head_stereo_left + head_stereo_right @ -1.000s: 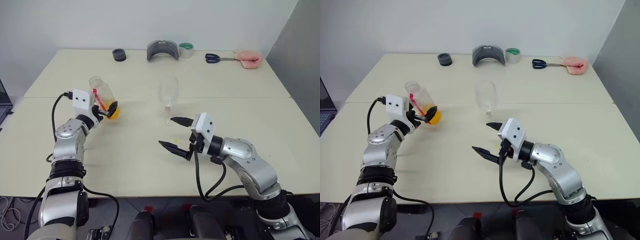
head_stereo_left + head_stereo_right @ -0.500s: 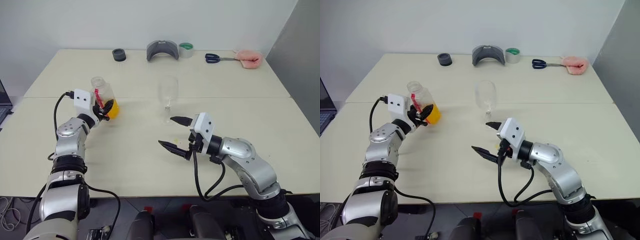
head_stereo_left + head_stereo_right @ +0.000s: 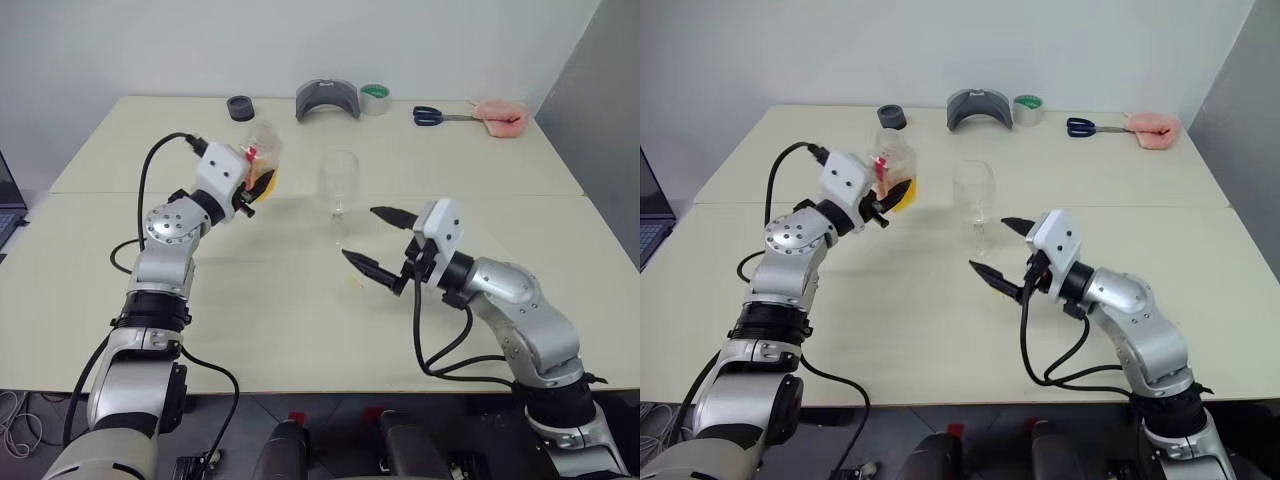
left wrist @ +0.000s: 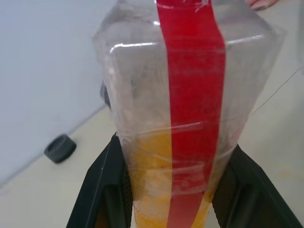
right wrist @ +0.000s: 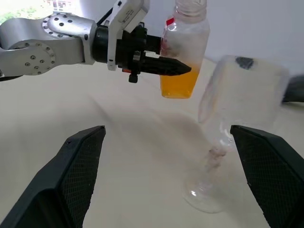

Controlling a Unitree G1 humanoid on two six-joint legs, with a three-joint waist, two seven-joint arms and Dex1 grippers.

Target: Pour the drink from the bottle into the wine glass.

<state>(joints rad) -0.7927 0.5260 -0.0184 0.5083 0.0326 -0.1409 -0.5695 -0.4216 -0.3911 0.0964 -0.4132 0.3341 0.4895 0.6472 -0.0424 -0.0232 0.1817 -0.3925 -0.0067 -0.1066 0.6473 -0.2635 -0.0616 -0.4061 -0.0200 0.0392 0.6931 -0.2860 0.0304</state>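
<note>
While your left gripper (image 4: 173, 190) clamps the small clear plastic bottle with the red label strip (image 3: 262, 160) above the table (image 3: 250, 300), orange-yellow drink (image 5: 177, 84) fills its bottom; the clear stemmed wine glass (image 3: 338, 185) stands empty, your right gripper (image 3: 378, 240) spread wide in front of its stem.

The bottle (image 3: 261, 160) has been lifted off the table (image 3: 250, 300) by the left gripper (image 3: 256, 187) and carried toward the wine glass (image 3: 338, 186), away from the table's left edge; it stood upright before and is now held nearly upright. The right gripper (image 3: 385, 243) has been shifted closer to the glass's foot.
</note>
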